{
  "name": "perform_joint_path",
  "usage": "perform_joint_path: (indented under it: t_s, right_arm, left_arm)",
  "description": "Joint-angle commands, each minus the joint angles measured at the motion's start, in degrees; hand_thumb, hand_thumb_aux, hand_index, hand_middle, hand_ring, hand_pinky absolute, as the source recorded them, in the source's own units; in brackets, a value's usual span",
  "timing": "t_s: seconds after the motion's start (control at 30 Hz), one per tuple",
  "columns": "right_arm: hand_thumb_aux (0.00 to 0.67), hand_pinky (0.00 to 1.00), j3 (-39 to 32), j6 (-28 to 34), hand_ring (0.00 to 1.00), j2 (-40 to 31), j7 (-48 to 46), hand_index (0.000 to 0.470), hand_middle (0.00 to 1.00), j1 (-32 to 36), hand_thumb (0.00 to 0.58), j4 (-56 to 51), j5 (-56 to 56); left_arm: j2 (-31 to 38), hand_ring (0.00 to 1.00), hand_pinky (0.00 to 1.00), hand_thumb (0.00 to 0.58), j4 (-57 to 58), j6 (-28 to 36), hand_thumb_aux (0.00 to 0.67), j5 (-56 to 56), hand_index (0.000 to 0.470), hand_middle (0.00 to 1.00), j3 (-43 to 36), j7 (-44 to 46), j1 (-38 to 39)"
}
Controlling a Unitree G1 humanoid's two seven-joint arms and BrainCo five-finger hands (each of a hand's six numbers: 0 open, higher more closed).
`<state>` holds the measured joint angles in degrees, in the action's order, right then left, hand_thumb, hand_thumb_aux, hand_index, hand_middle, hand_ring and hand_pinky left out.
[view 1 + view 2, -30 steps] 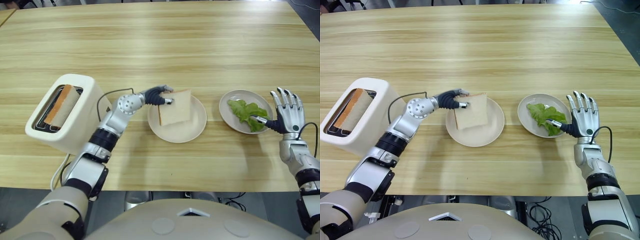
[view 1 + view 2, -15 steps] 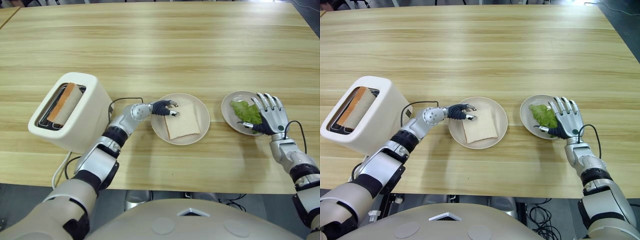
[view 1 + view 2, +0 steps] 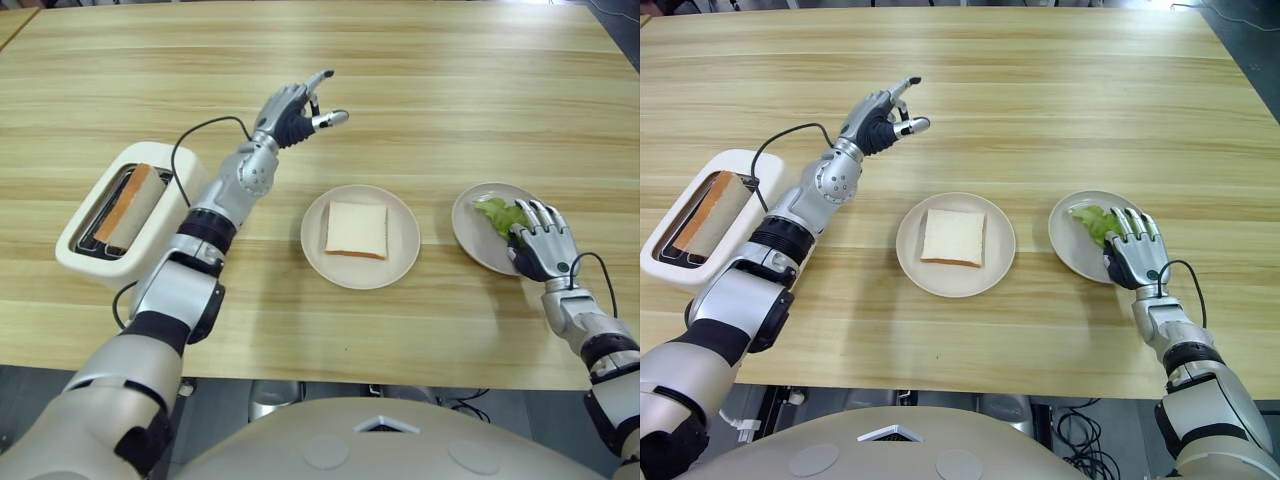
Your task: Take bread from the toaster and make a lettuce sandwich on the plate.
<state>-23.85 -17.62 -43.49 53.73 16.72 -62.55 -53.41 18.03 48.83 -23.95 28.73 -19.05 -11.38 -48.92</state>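
Note:
One slice of bread [image 3: 356,229] lies flat in the middle of the beige plate [image 3: 312,250]. A second slice [image 3: 130,205] stands in a slot of the white toaster [image 3: 160,165] at the left. My left hand [image 3: 295,105] hangs open and holds nothing, above the table beyond the plate and up and to the right of the toaster. A green lettuce leaf [image 3: 497,213] rests on a smaller plate [image 3: 468,235] at the right. My right hand [image 3: 540,250] lies on the leaf's near end with its fingers curled down onto it, hiding part of the leaf.
My left hand's black cable [image 3: 195,140] loops up beside my left forearm. Bare wooden table [image 3: 450,90] stretches behind both plates. The table's near edge [image 3: 400,375] runs just in front of the plates.
My left hand let go of the slice, which now lies flat on the plate, and rose away toward the far side of the table. My right hand slid onto the lettuce and curled its fingers.

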Motion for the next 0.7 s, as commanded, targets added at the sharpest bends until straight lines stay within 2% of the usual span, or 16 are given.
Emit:
perform_joint_path:
  t_s: [0.03, 0.37, 0.5, 0.53, 0.57, 0.6, 0.7]
  right_arm:
    - [0.652, 0.0, -0.9, -0.8, 0.0, -0.1, -0.1, 0.447, 0.0, 0.3, 0.58, -1.4, 1.1]
    - [0.67, 0.0, -0.1, -3.8, 0.0, 0.3, 1.3, 0.46, 0.0, 1.5, 0.58, -1.1, 3.5]
    - [0.67, 0.0, 3.0, -9.6, 0.0, -0.5, 2.7, 0.46, 0.0, 1.5, 0.58, 3.3, 7.7]
    - [0.67, 0.25, 4.0, -12.4, 0.25, -0.6, 2.2, 0.46, 0.25, 1.3, 0.58, 4.8, 9.4]
    - [0.67, 0.77, 4.9, -14.5, 0.77, -0.5, 1.6, 0.46, 0.77, 1.1, 0.58, 6.3, 10.9]
    - [0.67, 1.0, 5.5, -16.5, 1.0, -0.4, 0.8, 0.46, 1.0, 0.9, 0.58, 7.7, 12.1]
    - [0.67, 1.0, 7.1, -20.8, 1.0, 0.2, -2.1, 0.46, 1.0, 0.3, 0.58, 11.4, 15.0]
  left_arm:
    - [1.6, 0.87, 0.87, 0.0, -3.5, -0.5, 0.0, -0.9, 0.0, 0.87, 2.4, -0.1, 1.3]
    - [3.2, 0.86, 0.86, 0.0, -10.4, -0.5, 0.0, -2.6, 0.0, 0.86, 5.6, 1.8, 6.1]
    - [5.0, 0.83, 0.83, 0.0, -21.2, 1.5, 0.0, -4.3, 0.0, 0.83, 8.6, 3.3, 9.8]
    - [5.5, 0.81, 0.81, 0.0, -24.8, 2.6, 0.0, -4.5, 0.0, 0.81, 9.6, 3.9, 11.2]
    - [5.9, 0.76, 0.76, 0.0, -28.3, 3.6, 0.0, -4.9, 0.0, 0.76, 10.7, 4.7, 12.5]
    - [6.3, 0.74, 0.74, 0.0, -31.9, 4.8, 0.0, -5.2, 0.0, 0.74, 11.8, 5.5, 14.0]
    - [7.7, 0.7, 0.7, 0.0, -42.2, 9.0, 0.0, -6.2, 0.0, 0.7, 15.3, 7.5, 18.7]
